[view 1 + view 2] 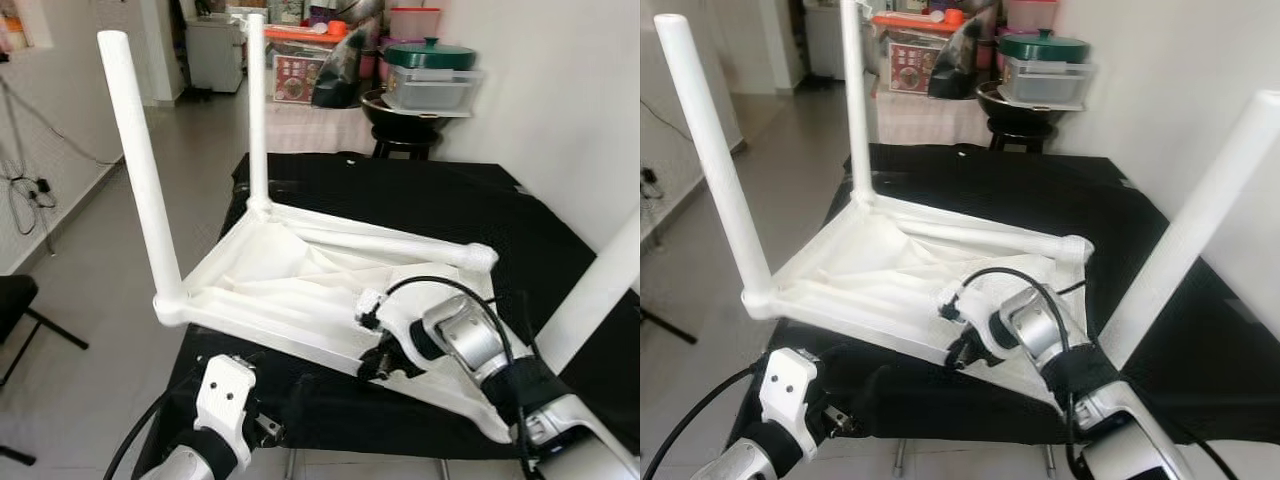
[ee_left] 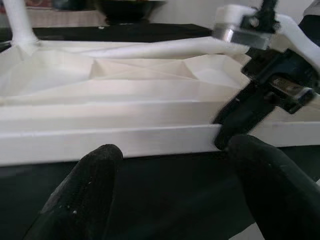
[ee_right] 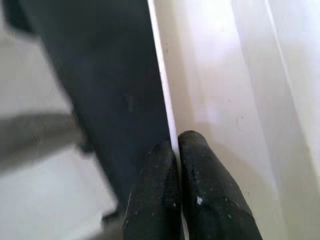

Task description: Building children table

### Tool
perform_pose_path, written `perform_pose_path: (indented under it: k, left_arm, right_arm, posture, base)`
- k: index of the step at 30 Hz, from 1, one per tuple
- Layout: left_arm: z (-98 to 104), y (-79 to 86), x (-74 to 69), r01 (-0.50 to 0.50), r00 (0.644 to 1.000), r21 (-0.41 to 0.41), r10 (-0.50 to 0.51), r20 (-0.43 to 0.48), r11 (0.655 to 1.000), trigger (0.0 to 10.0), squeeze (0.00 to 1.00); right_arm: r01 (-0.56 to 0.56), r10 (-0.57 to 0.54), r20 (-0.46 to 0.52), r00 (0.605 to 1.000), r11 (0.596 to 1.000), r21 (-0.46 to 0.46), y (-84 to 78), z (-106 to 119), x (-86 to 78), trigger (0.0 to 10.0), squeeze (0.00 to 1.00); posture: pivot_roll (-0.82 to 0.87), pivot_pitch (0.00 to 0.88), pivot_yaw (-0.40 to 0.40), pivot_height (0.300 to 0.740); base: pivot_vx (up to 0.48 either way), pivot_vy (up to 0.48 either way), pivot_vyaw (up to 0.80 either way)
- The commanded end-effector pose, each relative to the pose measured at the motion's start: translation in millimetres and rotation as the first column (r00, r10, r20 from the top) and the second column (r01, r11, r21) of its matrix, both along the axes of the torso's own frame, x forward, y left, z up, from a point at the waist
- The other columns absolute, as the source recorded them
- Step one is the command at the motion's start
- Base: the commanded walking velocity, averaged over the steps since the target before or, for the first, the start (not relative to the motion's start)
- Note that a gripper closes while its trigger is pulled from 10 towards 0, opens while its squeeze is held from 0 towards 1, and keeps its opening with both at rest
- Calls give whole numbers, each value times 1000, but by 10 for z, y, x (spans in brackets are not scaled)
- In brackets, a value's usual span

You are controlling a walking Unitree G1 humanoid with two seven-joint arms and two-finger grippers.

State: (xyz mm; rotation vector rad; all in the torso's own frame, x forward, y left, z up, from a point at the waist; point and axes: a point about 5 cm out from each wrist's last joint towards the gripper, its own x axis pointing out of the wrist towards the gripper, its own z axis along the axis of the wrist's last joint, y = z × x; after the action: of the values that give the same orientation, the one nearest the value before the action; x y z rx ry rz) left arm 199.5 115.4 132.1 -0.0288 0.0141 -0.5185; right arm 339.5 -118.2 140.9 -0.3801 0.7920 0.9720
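Observation:
A white children's table [image 1: 300, 270] lies upside down on the black-covered worktop [image 1: 420, 200]. Two white legs [image 1: 140, 170] stand up at its left and far corners, and a third leg [image 1: 1200, 220] rises at the near right. The far right corner [image 1: 480, 258] carries no leg. My right gripper [image 1: 378, 362] is at the tabletop's near rim, shut on the thin white rim [image 3: 162, 100], which runs in between its fingers [image 3: 200, 165]. My left gripper [image 2: 172, 150] hovers open just before the same near rim [image 2: 100, 137], above the worktop's front edge, holding nothing.
Behind the worktop stand a black stool and a shelf with a green-lidded pot [image 1: 430, 55] and plastic boxes. A white wall runs along the right. Grey tiled floor [image 1: 90, 300] lies to the left, with cables and a dark stand near the left wall.

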Motion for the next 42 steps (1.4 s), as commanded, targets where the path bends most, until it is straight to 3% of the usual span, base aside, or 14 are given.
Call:
perform_pose_path:
  k: [1,2,10,13,18,21,27,28,32,33,34,35,41,42]
  left_arm:
    - [9,-23,-9,7,1000,-13,-7,-7,1000,10000,0]
    - [13,-26,-12,5,1000,-13,-5,-7,1000,10000,0]
    - [15,-34,-18,1,1000,-14,-1,-7,1000,10000,0]
    - [17,-35,-29,-3,1000,-15,3,-7,1000,10000,0]
    - [17,-32,-32,-6,1000,-16,6,-8,1000,10000,0]
    - [16,-26,-33,-6,1000,-17,6,-9,1000,10000,0]
    - [12,-22,-33,-4,1000,-17,4,-11,1000,10000,0]
    - [10,-23,-31,-2,1000,-15,2,-11,1000,10000,0]
    - [9,-24,-28,-1,1000,-13,1,-12,1000,10000,0]
    - [9,-26,-26,-1,1000,-12,1,-11,1000,10000,0]
    - [9,-26,-26,-1,1000,-12,1,-11,1000,10000,0]
    - [9,-32,-24,-2,1000,-12,2,-10,1000,10000,0]
    - [12,-43,-19,-13,1000,-20,13,-7,1000,10000,0]
    - [13,-48,-18,-9,1000,-22,9,-6,1000,10000,0]
  right_arm:
    - [107,-110,67,992,993,42,-15,124,106,0,0]
    - [223,-230,116,966,972,73,108,115,200,0,0]
    - [406,-422,170,891,906,123,128,184,328,0,0]
    - [577,-597,217,772,802,153,-40,271,441,0,0]
    - [639,-660,233,714,750,169,-145,312,486,0,0]
    - [703,-724,255,641,687,184,-264,344,525,0,0]
    - [730,-752,258,607,656,193,-297,353,537,0,0]
    - [688,-716,269,644,696,206,-193,348,532,10000,0]
    - [639,-672,287,683,740,212,-75,345,520,10000,0]
    - [600,-640,294,710,768,223,18,345,507,10000,753]
    - [600,-640,294,710,768,223,18,345,507,10000,753]
    - [565,-617,295,729,787,249,92,367,501,10000,1000]
    - [459,-579,329,746,805,376,215,582,523,10000,1000]
    - [371,-539,361,761,818,439,281,713,499,10000,1000]
  posture:
    - [-9,39,-95,740]
    - [-5,41,-99,740]
    - [7,43,-106,740]
    - [10,46,-110,740]
    - [9,47,-110,740]
    - [7,46,-108,740]
    - [6,45,-105,740]
    - [6,42,-103,740]
    - [10,42,-105,740]
    - [10,41,-109,740]
    - [10,41,-109,740]
    - [5,41,-114,740]
    - [-13,40,-121,740]
    - [-21,39,-119,740]
  base:
    - [0,0,0]
    - [0,0,0]
    - [0,0,0]
    - [0,0,0]
    - [0,0,0]
    - [0,0,0]
    - [0,0,0]
    - [0,0,0]
    - [0,0,0]
    - [0,0,0]
    - [0,0,0]
    - [0,0,0]
    - [0,0,0]
    - [0,0,0]
